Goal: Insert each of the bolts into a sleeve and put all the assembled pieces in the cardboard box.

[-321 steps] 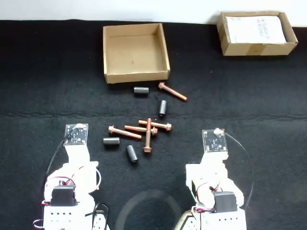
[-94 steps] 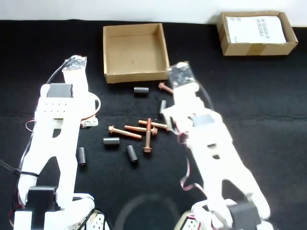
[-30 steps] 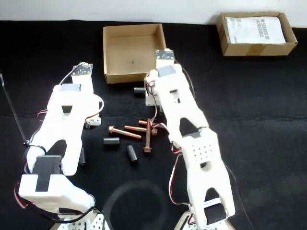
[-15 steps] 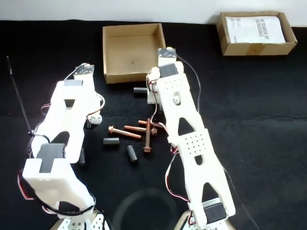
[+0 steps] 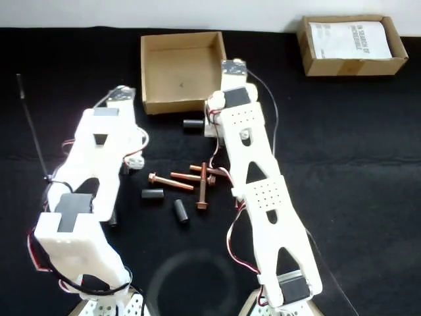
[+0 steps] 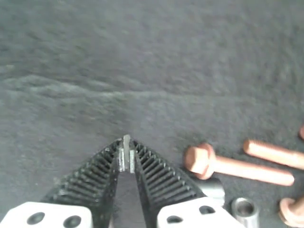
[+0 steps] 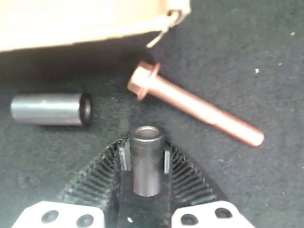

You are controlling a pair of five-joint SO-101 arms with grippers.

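My right gripper point(image 7: 145, 142) is shut on a dark metal sleeve point(image 7: 146, 164), which stands between its jaws just in front of the cardboard box point(image 7: 71, 23). A copper bolt point(image 7: 194, 109) and a second sleeve point(image 7: 47, 109) lie on the black cloth close by. In the high view the right arm reaches to the box's point(image 5: 171, 105) near right corner, with that second sleeve point(image 5: 192, 124) beside it. My left gripper point(image 6: 126, 159) is shut with nothing in it, low over the cloth to the left of the bolts. A bolt point(image 6: 237, 166) and a sleeve point(image 6: 244, 207) lie beside it.
Several copper bolts point(image 5: 191, 179) lie crossed in the middle between the arms, with two sleeves point(image 5: 152, 195) point(image 5: 180, 211) just in front of them. A second cardboard box point(image 5: 352, 66) holding white paper stands at the back right.
Both arms have unfolded from the near edge out over the table. In the last second the right arm shifted slightly right by the box corner, and the left arm edged toward the bolts.
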